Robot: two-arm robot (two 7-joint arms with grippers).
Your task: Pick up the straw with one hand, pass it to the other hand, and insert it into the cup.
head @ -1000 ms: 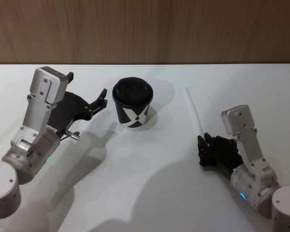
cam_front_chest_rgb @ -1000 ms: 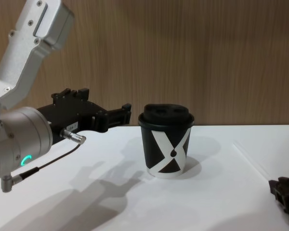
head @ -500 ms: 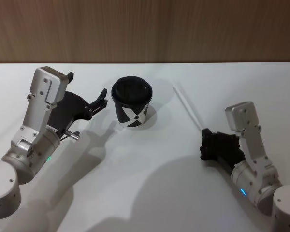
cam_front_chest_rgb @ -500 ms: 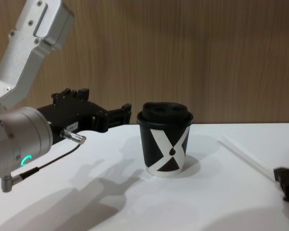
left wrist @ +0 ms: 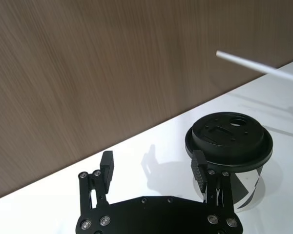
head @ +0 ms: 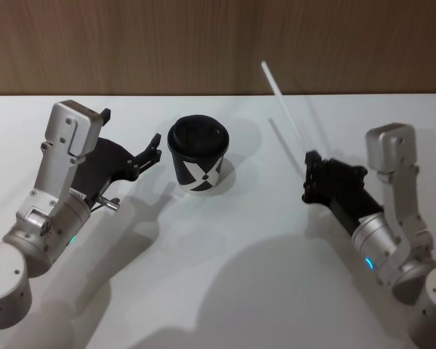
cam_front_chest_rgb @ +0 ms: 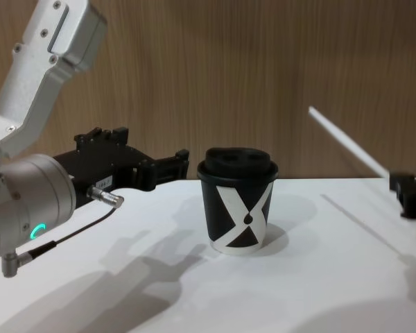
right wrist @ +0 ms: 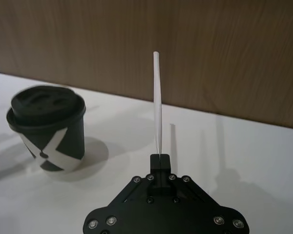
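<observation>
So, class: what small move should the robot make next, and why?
Probably carry the straw across toward the left gripper. The right gripper is shut on the straw's lower end, holding it above the table, while the left gripper sits open beside the cup.

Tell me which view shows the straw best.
The right wrist view: the straw stands full length, pinched at its lower end by the shut right claw. The head view shows it slanting above the table, the chest view from the side, the left wrist view its free end.
</observation>
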